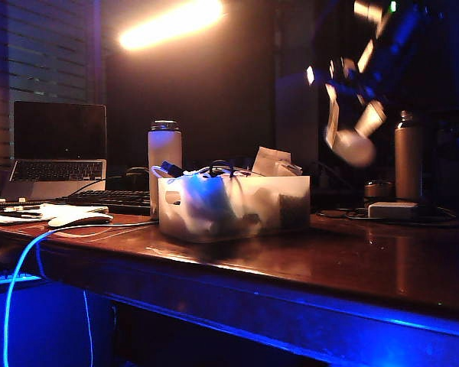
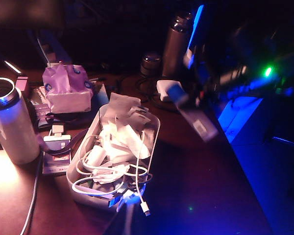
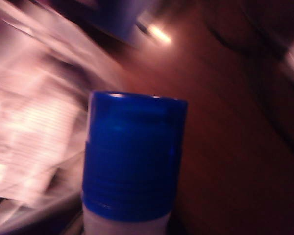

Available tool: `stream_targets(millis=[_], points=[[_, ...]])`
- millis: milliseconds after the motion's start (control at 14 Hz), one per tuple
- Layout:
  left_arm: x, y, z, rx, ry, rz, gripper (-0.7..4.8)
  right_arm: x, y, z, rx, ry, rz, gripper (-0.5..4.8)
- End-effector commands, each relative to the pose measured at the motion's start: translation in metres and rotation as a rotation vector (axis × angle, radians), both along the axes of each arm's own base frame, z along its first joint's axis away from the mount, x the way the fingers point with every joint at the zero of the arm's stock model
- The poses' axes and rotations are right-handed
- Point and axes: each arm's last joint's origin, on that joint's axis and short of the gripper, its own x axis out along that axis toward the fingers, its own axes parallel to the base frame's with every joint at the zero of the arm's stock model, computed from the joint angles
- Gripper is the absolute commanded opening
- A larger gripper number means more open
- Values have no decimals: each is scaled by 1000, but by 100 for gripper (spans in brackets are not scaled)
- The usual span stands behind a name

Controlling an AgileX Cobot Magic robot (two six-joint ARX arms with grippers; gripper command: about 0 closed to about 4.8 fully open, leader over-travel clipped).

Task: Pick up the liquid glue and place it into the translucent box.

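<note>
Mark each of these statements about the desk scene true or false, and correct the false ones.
1. The right end effector holds the liquid glue in the air. True.
2. The liquid glue already lies inside the translucent box. False: it is still held above the desk, to the box's right in the exterior view.
3. The glue bottle has a blue cap. True.
4. The translucent box is empty. False: cables and papers fill it.
5. A white flask stands upright beside the box. True.
</note>
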Motion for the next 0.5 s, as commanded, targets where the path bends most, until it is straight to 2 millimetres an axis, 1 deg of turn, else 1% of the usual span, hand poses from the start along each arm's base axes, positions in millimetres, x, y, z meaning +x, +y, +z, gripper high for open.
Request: stream_targets(millis=[72,143,287,502], points=[[-2,0,3,-7,-14,-6,-5,4,16,17,76,-115,70,71],[-2,0,3,-6,-14,-5,-5,6,20,20,95,-156,84,17],[-2,0,3,-7,-13,-6,-5,12,33,21,128,-185,122,17],[-3,0,2,-5,-1,-5,-5,24,59,10,152,-224,155,17]])
